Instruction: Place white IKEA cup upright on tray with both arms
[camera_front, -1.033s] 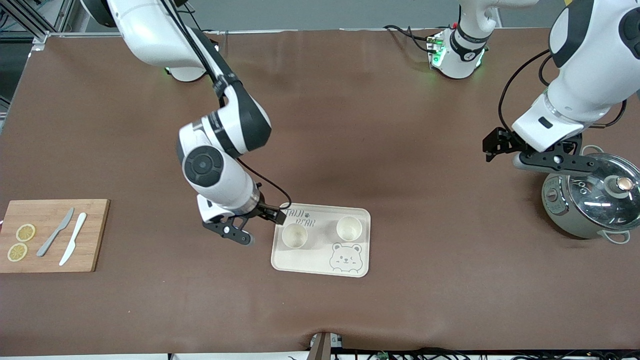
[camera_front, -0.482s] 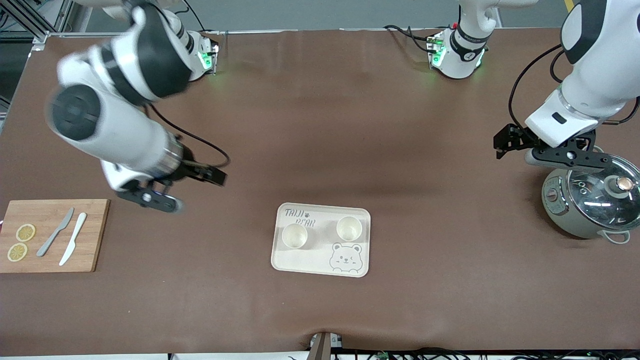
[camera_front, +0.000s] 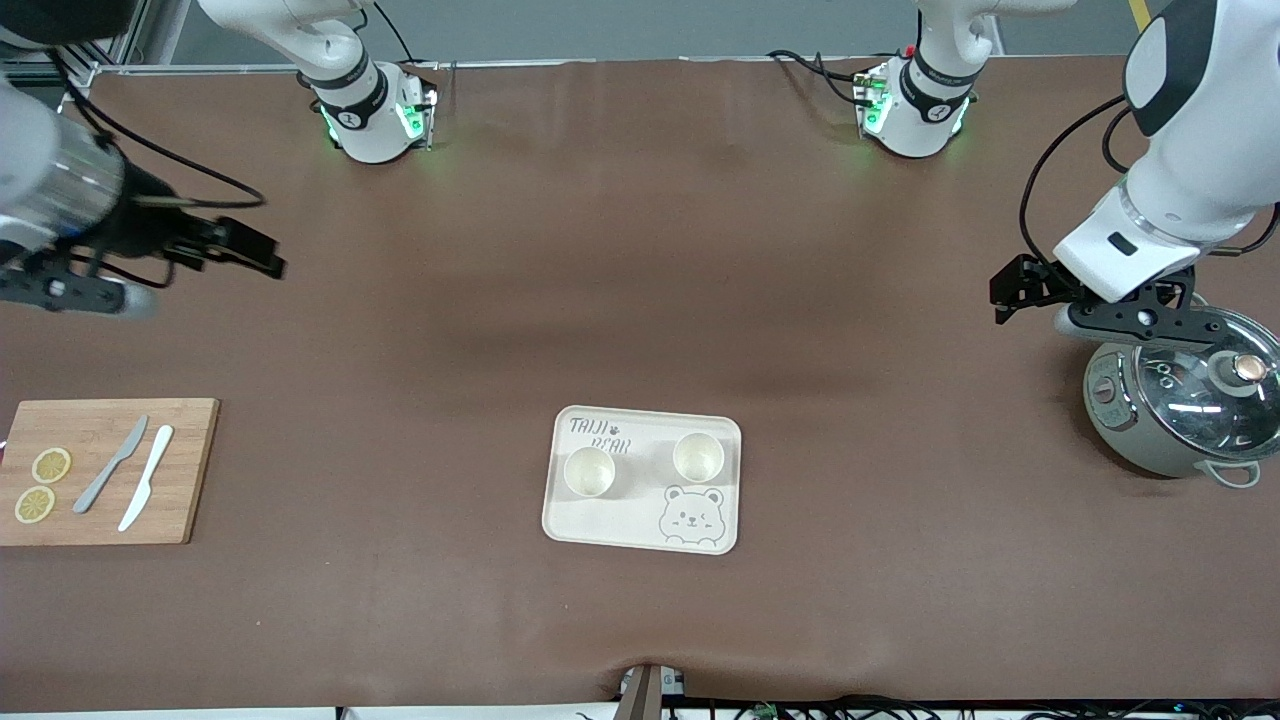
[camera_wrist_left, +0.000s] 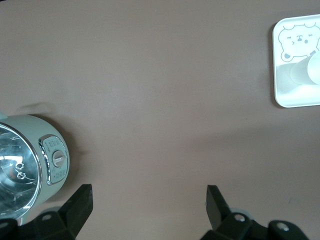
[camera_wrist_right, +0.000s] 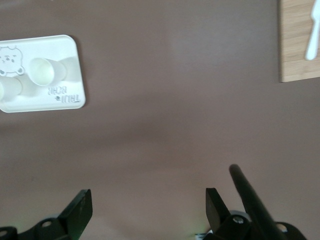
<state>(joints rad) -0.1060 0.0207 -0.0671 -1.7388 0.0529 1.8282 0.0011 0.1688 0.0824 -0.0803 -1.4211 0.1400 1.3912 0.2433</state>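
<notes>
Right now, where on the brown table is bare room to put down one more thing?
The wide brown stretch between the cream rectangular tray and the wooden cutting board is bare, and so is the stretch between the tray and the grey-green glass-lidded pot. The tray is crowded by two white cups.

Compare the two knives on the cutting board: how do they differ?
Colour: the grey knife is dull grey, the white knife plain white. Position: the grey knife lies nearer the lemon slices, the white knife toward the right edge of the cutting board. The grey knife's blade end reaches slightly farther from the front camera than the white knife's. Shared: both lie flat, side by side at about the same slant, apart.
</notes>
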